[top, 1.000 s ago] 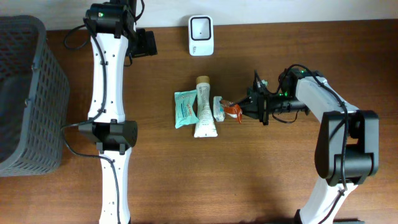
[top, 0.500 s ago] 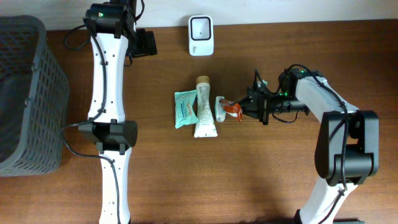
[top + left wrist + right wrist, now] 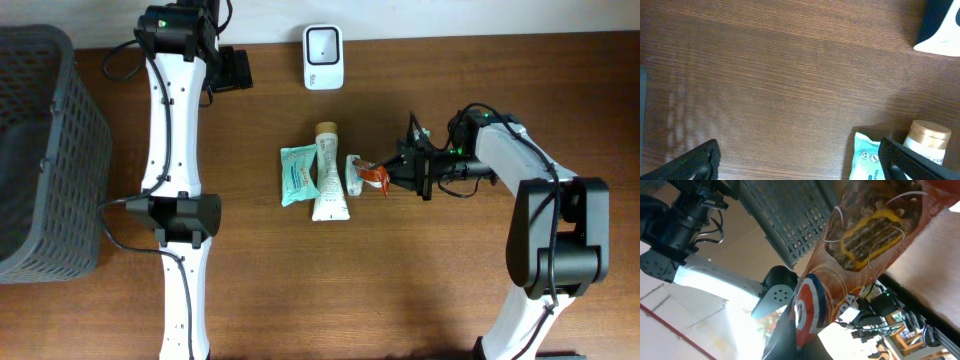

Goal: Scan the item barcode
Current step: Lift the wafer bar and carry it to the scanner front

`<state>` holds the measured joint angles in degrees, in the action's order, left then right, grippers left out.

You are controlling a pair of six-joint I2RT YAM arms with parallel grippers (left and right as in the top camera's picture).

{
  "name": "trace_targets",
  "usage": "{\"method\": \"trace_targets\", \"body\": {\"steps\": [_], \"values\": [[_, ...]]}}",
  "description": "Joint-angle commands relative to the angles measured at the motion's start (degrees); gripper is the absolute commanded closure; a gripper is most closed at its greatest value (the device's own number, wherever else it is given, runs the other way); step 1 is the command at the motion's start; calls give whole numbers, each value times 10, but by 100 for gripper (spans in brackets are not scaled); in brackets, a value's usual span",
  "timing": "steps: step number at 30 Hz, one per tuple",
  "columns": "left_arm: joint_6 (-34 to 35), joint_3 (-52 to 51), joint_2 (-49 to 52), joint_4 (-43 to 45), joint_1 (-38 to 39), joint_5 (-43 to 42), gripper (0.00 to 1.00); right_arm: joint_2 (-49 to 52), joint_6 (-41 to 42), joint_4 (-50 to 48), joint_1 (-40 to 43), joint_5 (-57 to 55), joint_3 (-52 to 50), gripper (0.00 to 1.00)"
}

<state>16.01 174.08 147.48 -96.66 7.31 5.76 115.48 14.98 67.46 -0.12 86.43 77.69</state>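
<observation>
Right gripper [image 3: 393, 174] clamped shut on orange snack packet [image 3: 374, 177]. Just beyond the packet's free end: tube [image 3: 328, 178], then teal pouch [image 3: 297, 175], both flat on tabletop [image 3: 420, 290]. Scanner [image 3: 323, 43] well apart from the gripper, at the far edge. Left gripper [image 3: 237, 70] wide open, holding nothing, near scanner.

Two slender arms shared one livery: white shells on the long links, black housings at the joints. The left arm [image 3: 167, 110] carried a thick black collar [image 3: 183, 215] midway, with black cables [image 3: 120, 202] looping off it. The right arm [image 3: 510, 155] showed small green lights [image 3: 481, 118] near its wrist, along with thin dark wiring. The left end effector [image 3: 799, 150] and the right end effector [image 3: 392, 176] were matte black, the left's fingers [image 3: 694, 159] blunt and angular.
</observation>
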Motion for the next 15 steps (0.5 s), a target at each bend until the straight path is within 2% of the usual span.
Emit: {"method": "trace_targets", "body": {"steps": [1,6,10,15], "values": [[-5,1,6,-1,-3,-4,1,4,-1,-19,1,-26,8,96],[-5,1,6,-1,-3,-4,1,4,14,-104,-16,-144,8,96],[-5,1,6,-1,-3,-4,1,4,84,-207,-52,-266,17,96],[-5,1,6,-1,-3,-4,1,-7,99,-192,-88,-378,82,96]]}}
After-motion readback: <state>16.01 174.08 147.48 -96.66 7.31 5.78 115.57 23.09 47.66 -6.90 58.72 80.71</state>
